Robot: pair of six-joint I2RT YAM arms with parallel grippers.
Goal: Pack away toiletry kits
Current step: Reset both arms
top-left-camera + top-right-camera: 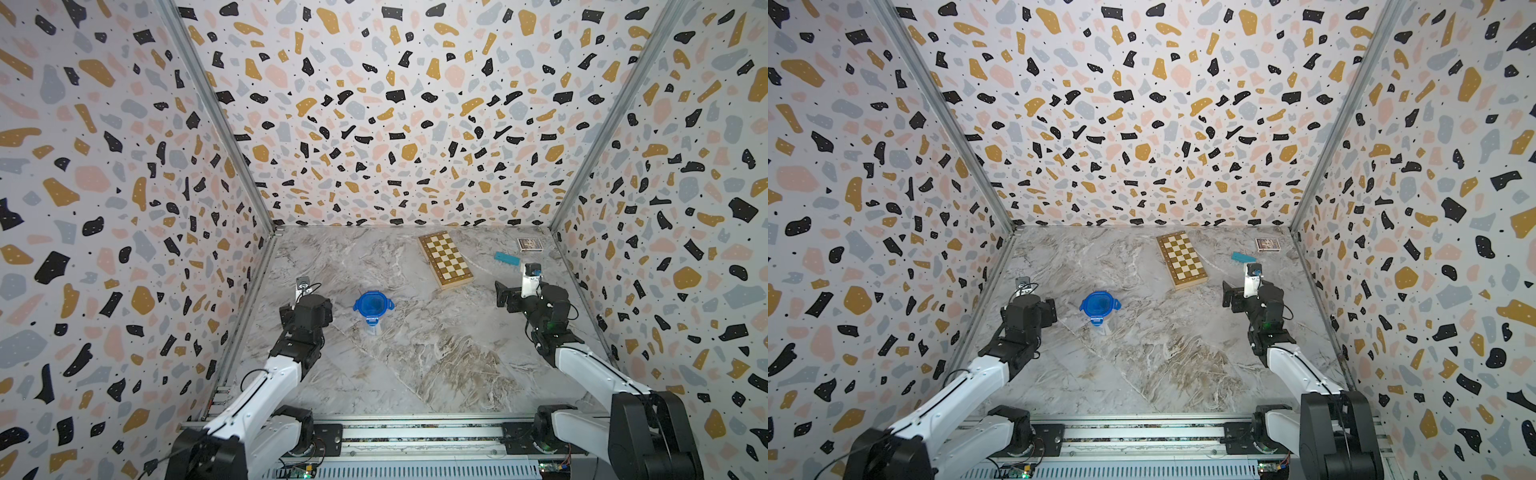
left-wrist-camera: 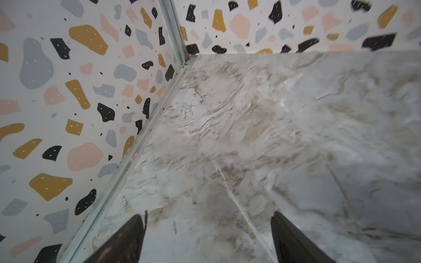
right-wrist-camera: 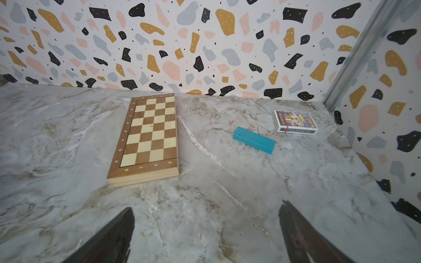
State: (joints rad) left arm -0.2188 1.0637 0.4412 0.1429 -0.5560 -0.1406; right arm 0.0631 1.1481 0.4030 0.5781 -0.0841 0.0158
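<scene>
Risk looks slight: left pincer (image 2: 207,218) and right pincer (image 3: 206,206) gape wide, empty, at nine and three o'clock of the blue-lidded tub (image 1: 372,305); an unlatched tab could spring.

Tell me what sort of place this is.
Probably a robot test booth, not a home: terrazzo-print panel walls box in a marble-look tabletop, a left arm and a right arm stand on a rail at its near edge, and the props are unrelated: chessboard, card box, blue-lidded tub.
</scene>
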